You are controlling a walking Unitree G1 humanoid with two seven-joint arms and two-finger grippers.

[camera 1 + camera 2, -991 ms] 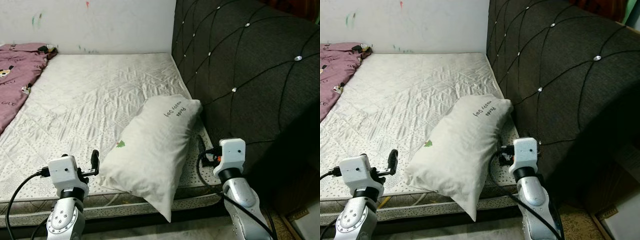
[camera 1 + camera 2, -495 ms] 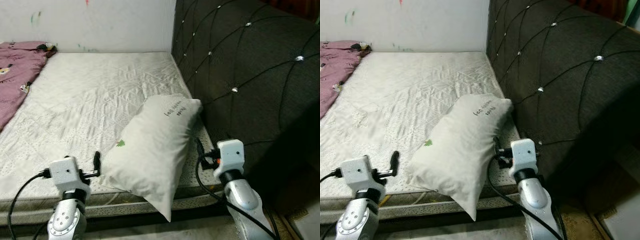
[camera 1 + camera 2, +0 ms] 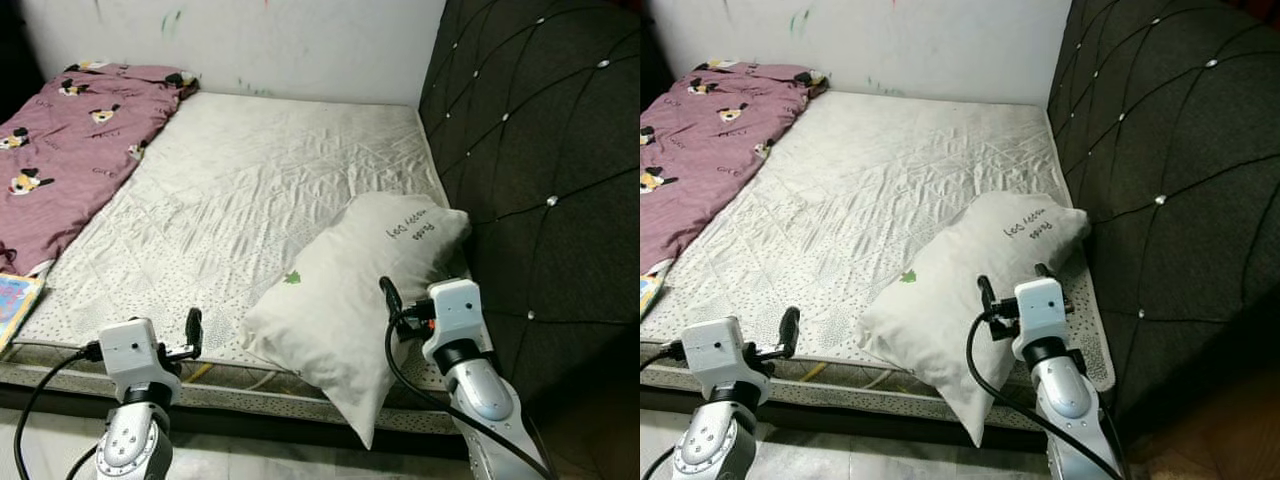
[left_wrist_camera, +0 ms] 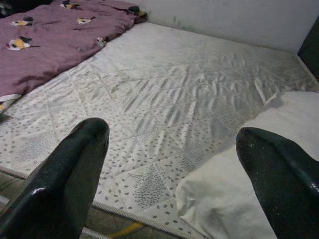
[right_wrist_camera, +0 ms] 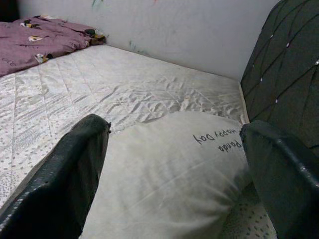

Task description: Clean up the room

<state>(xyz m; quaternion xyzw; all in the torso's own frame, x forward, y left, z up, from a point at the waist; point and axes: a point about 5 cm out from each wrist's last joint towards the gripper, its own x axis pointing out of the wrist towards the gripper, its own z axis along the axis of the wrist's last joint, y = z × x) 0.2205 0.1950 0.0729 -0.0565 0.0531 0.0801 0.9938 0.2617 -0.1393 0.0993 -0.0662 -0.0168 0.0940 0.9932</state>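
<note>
Pillow [image 3: 355,300] overhangs mattress [image 3: 250,190] edge by headboard [image 3: 540,150]; both hands (left [image 3: 192,330], right [image 3: 1012,285]) wide open, empty.

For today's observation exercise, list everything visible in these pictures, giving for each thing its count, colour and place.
pillow: one, white with dark lettering, at the mattress's front right corner by the headboard, overhanging the front edge
mattress: one, white quilted
blanket: one, purple with cartoon prints, on the mattress's far left
headboard: one, dark tufted, right of the mattress
wall: white, behind the mattress
left gripper: open, before the mattress edge
right gripper: open, straddling the pillow
</note>
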